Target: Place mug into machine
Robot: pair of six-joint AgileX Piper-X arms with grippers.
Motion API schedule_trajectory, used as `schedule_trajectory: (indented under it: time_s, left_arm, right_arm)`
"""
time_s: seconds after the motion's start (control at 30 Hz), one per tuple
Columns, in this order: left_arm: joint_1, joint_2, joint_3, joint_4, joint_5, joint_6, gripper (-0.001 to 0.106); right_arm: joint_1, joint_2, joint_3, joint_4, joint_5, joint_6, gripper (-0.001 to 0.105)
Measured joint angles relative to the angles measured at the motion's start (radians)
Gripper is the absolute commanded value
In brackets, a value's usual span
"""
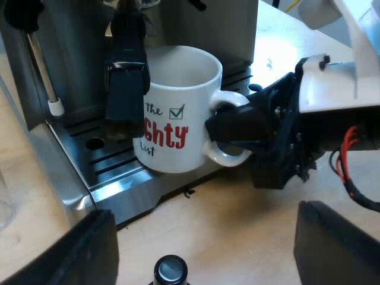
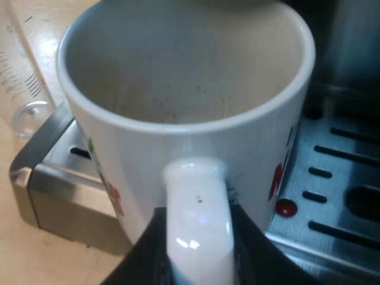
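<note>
My left fingers (image 1: 205,237) hang spread wide apart and hold nothing, above the worktop (image 1: 237,219) just off the front of the espresso machine (image 1: 196,24). Directly below them stands a tamper (image 1: 170,270) with a black knob. At the machine's corner the measuring glass (image 1: 5,205) stands on the worktop. On the machine's front a steam wand (image 1: 41,65) with a white tip slants down toward the drip tray (image 1: 107,155). Next to it the dark handle (image 1: 126,83) of the metal holder juts out, crossing in front of the mug's rim.

The mug (image 1: 178,113) is white with red and black lettering. It stands upright and empty over the front part of the drip tray, under the machine's head. Its base is level with the tray's front edge, and I cannot tell whether it touches the grate. Its loop points away from the machine, and my right fingers (image 1: 228,127) are clamped on that loop.

From my right wrist, the loop runs straight between my two fingers, one pressed to each side. The mug's open mouth is just beyond them. A small red button (image 2: 286,207) sits in the slotted grate close beside the mug's foot.
</note>
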Motion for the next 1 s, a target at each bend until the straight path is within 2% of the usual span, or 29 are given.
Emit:
schedule_trajectory:
  time_s: [0.67,1.0]
  left_arm:
    - [0.0,0.0,0.0,0.0,0.0,0.0,0.064]
    - [0.0,0.0,0.0,0.0,0.0,0.0,0.064]
  right_arm:
    - [-0.055,0.115,-0.13,-0.008,0.022,0.0,0.0]
    - [-0.057,0.164,-0.174,-0.032,0.01,-0.053,0.0]
